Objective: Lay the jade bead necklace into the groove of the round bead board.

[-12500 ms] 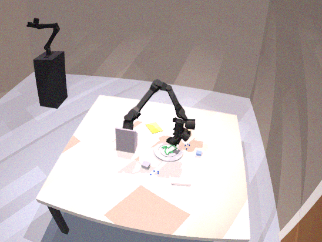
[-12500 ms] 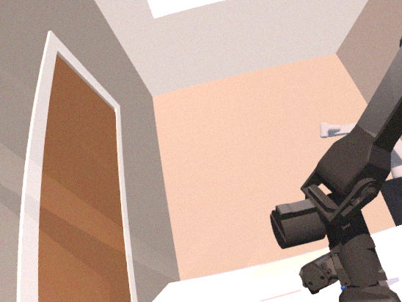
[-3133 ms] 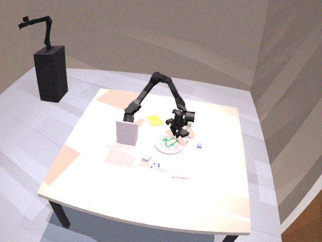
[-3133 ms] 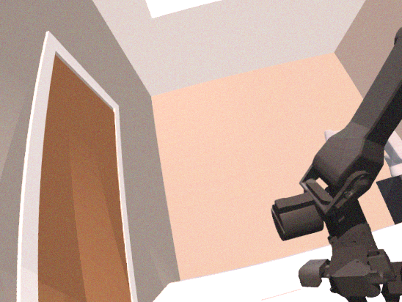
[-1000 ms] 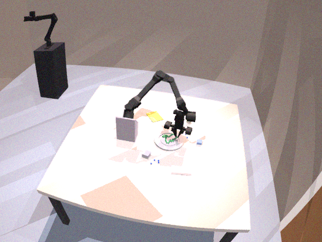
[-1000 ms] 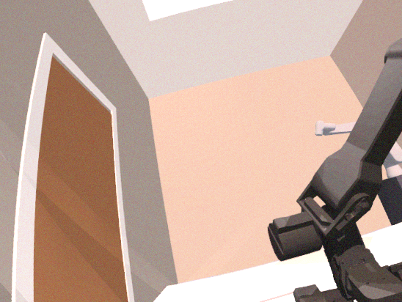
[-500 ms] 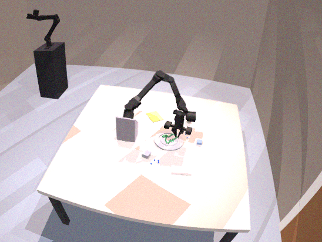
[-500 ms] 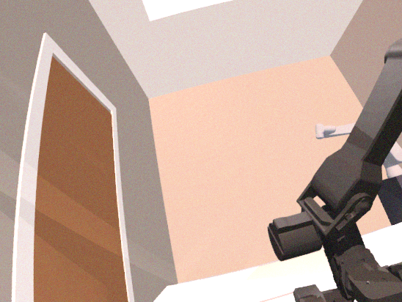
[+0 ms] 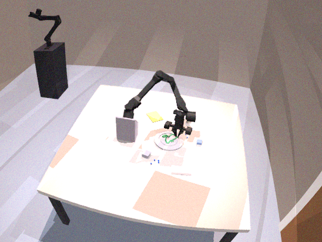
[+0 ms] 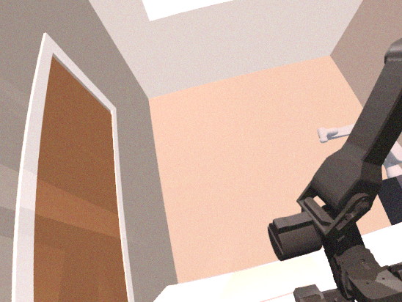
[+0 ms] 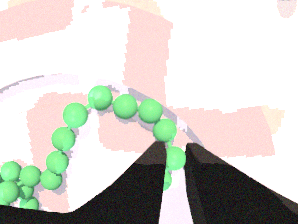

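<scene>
The jade bead necklace (image 9: 167, 142) (image 11: 125, 106) is a string of green beads over the round bead board (image 9: 164, 147) (image 11: 45, 80), a pale disc with a grey ring. Part of the string curves in an arc. The rest is bunched at the left of the wrist view. My gripper (image 9: 177, 136) (image 11: 173, 152) points down over the right side of the board and is shut on the necklace, with one bead between its fingertips. The strand near the fingers looks slightly raised. The fingers hide part of the string. The exterior view shows the wrist, not the fingertips.
A grey block (image 9: 146, 154) and several small blue beads (image 9: 158, 161) lie in front of the board. A light blue block (image 9: 199, 142) is to its right. A yellow square (image 9: 154, 116) lies behind, a grey panel (image 9: 126, 130) stands left, and a thin rod (image 9: 181, 174) lies in front.
</scene>
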{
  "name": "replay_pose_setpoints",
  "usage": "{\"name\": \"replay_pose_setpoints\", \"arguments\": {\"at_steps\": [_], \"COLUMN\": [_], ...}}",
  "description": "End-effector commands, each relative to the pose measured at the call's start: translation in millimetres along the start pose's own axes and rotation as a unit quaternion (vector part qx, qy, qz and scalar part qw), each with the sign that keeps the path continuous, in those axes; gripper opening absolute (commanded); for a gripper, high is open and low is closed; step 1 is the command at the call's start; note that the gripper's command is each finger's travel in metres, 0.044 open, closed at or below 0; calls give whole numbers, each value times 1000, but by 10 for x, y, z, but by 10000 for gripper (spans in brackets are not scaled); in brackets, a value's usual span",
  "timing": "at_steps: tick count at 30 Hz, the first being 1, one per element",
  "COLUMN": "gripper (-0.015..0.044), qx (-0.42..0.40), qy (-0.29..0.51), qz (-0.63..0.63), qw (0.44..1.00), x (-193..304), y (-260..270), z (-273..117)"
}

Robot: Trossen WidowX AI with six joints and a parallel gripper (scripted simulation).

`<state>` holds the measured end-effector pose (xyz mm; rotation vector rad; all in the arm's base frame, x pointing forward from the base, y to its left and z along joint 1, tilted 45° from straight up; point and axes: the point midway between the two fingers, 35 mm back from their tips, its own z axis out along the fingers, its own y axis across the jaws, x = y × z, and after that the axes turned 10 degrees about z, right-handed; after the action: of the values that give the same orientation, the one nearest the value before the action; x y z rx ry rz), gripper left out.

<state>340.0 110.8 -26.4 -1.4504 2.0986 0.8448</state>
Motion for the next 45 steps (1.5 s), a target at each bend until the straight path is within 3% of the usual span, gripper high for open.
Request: {"name": "replay_pose_setpoints", "arguments": {"at_steps": [1,25,41,45], "gripper": [0,0,420,440], "qx": [0,-2,-2,-2], "qy": [0,2,2,1], "qz": [0,4,4,7], "qw": [1000,1000,1000,1000], "x": [-1,-24,-24,-15], "y": [0,-49,-50,-40], "z": [0,10,-61,-39]}}
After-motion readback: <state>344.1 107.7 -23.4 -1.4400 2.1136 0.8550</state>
